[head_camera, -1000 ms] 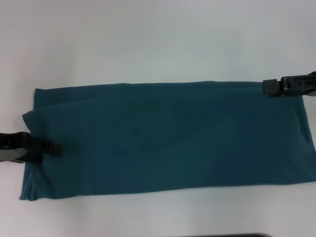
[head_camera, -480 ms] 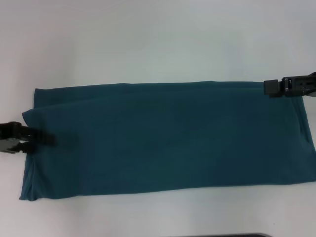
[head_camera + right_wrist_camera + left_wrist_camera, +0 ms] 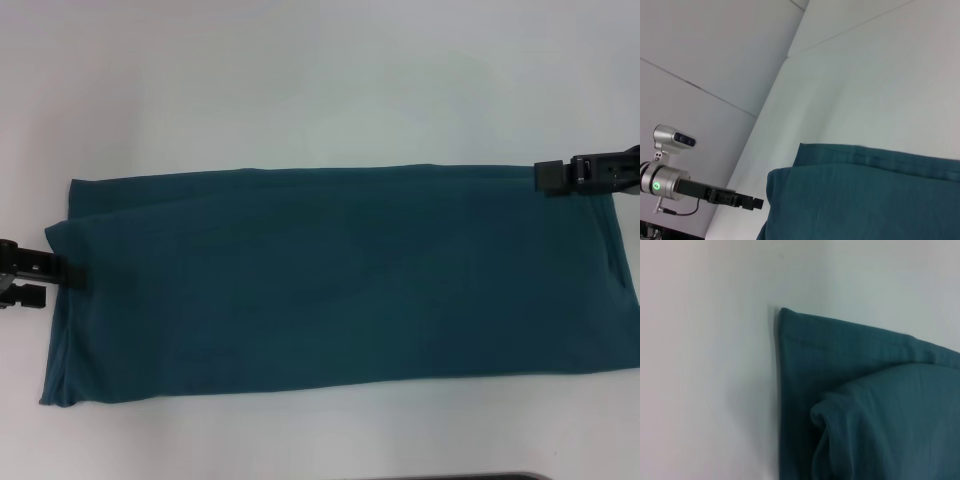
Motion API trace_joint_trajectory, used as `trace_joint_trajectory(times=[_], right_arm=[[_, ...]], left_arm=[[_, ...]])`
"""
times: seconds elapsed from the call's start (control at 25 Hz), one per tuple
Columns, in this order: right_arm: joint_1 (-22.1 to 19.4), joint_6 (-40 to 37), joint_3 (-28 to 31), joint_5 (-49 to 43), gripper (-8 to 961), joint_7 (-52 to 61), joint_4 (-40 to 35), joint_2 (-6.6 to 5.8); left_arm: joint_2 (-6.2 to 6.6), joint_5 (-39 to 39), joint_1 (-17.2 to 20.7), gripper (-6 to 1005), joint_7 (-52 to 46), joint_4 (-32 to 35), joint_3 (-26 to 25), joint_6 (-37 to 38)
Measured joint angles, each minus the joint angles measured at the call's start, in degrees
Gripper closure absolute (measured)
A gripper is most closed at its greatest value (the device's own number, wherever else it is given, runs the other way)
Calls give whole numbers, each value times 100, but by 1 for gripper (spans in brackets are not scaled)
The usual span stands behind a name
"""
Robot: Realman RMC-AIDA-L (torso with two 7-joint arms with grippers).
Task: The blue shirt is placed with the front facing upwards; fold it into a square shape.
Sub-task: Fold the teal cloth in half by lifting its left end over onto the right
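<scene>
Already the blue shirt (image 3: 340,280) lies as a long band across the white counter (image 3: 300,90); my left end effector (image 3: 45,275) touches its bulging left edge, my right end effector (image 3: 560,175) its far right corner, gripper open on the left, open or closed unreadable on the right. Uneven lifting could skew that loose fold.

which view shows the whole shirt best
The head view: the blue shirt lies there as one long folded band on the white table, all edges visible except the cropped right end. The left wrist view shows only one corner with a rumpled fold; the right wrist view shows only one end.
</scene>
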Motion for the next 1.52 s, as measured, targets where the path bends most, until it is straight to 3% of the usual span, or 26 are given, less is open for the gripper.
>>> trace_joint_trajectory(times=[0.48,1.52], right_arm=[[10,51,0,1,58,3,-6,-9],[2,53,0,0,58,8,0,-9]], left_arm=[[48,417,-192,267,-161,561,8,-447],[45,444,-258,268,-118,796,208,-550]])
